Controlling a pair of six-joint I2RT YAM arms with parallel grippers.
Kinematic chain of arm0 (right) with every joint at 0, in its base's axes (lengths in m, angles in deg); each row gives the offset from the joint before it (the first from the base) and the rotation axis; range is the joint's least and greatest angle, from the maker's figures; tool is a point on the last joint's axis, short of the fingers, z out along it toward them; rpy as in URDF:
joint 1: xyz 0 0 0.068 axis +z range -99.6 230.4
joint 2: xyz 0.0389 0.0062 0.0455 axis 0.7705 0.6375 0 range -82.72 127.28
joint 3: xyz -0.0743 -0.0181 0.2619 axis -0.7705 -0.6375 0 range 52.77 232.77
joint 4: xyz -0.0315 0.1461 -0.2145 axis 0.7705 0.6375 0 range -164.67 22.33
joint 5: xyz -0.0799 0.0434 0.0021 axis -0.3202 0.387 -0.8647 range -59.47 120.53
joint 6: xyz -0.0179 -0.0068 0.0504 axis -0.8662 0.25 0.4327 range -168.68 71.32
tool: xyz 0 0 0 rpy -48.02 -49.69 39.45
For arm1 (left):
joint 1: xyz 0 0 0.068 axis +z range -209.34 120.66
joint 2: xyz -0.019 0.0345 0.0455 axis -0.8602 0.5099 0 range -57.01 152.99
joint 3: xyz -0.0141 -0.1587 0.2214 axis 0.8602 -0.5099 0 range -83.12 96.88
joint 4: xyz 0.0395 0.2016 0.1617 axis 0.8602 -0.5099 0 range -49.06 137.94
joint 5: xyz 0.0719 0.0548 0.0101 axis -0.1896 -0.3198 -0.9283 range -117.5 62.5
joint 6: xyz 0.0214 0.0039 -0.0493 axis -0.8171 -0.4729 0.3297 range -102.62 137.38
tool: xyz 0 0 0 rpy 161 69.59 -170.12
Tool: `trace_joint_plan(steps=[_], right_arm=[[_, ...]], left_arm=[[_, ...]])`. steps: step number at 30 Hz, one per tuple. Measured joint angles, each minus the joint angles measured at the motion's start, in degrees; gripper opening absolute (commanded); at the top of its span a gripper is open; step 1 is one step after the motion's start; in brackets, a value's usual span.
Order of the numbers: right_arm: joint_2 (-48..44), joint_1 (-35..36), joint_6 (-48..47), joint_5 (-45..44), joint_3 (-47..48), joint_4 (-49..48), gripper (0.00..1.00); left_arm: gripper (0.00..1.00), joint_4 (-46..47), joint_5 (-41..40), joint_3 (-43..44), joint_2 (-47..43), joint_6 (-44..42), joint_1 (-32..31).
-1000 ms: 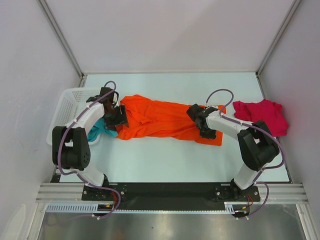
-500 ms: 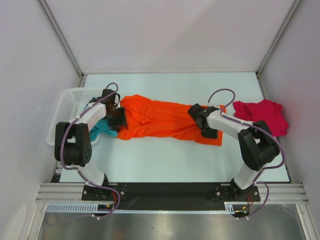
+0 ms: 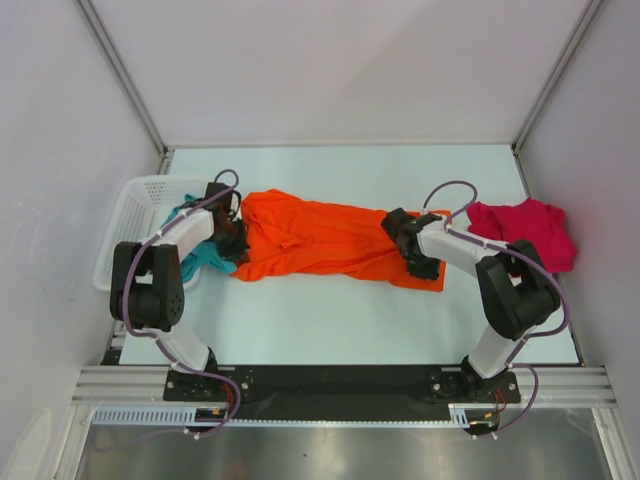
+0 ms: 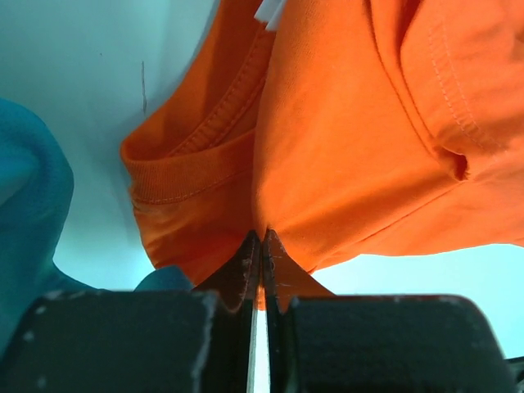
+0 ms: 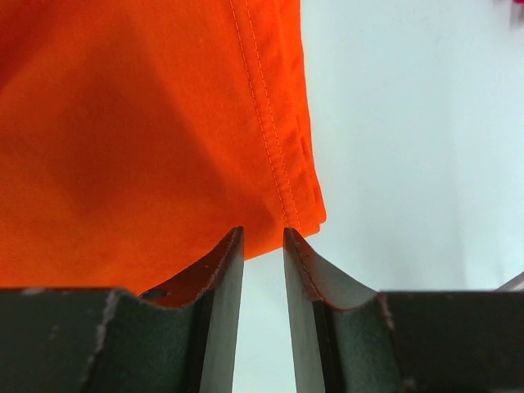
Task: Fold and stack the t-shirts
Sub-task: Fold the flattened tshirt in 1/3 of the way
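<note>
The left arm [image 3: 185, 232] and right arm [image 3: 455, 248] reach inward, wrists low. The left gripper [image 4: 262, 239] pinches the orange t-shirt [image 4: 344, 147], jaws nearly touching; the right gripper [image 5: 264, 235] has its jaws slightly parted.

Light fell bright and even from above. The table [image 3: 330, 320] showed only faint, soft shadows beneath my arms, and no glare. From my wrists the orange shirt [image 4: 344, 147] was sharp down to its stitching. My left fingers [image 4: 229, 327] and right fingers [image 5: 315, 319] sat dark and blurred in the near foreground, and the teal shirt [image 4: 24, 188] on the left was blurred too.
</note>
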Motion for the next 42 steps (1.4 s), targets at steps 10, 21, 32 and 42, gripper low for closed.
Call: trace_joint_plan(steps=[10,21,32,42], right_arm=[[1.14,0.17,1.18,0.98,-0.35,-0.44,0.31],[2.89,0.63,3.41,1.25,-1.79,-1.29,0.3],[0.9,0.87,8.87,-0.26,-4.33,-1.05,0.31],[-0.7,0.59,13.55,-1.55,-7.15,2.29,0.31]], left_arm=[[0.0,-0.17,-0.76,-2.29,-2.03,0.0,2.67],[0.0,-1.6,-4.13,-2.54,-6.1,0.04,4.35],[0.0,-2.43,-6.25,-4.22,-7.02,0.07,4.39],[0.0,-2.25,-6.23,-4.35,-7.04,0.04,4.39]])
